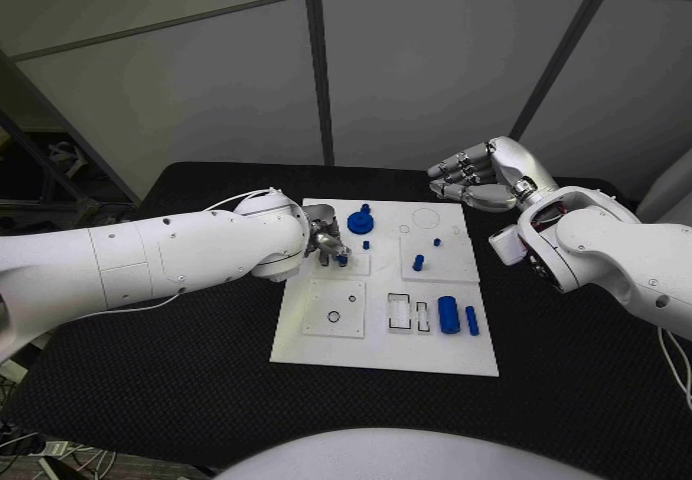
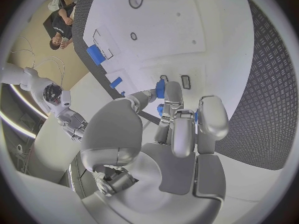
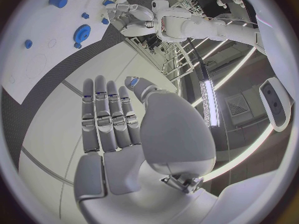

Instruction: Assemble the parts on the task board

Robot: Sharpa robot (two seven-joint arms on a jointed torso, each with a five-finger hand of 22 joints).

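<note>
Meanwhile the left hand (image 1: 326,240) hangs over the board's (image 1: 332,345) far left part, fingers curled downward and pinching a small blue peg (image 2: 160,88) at their tips, just above a small oblong plate there. Beside it on the board lies a blue gear (image 1: 361,220). Near the board's near right edge lies a blue cylinder (image 1: 449,315). Off the board's far right corner, the right hand (image 1: 483,174) is raised, holding nothing, fingers straight and side by side.
</note>
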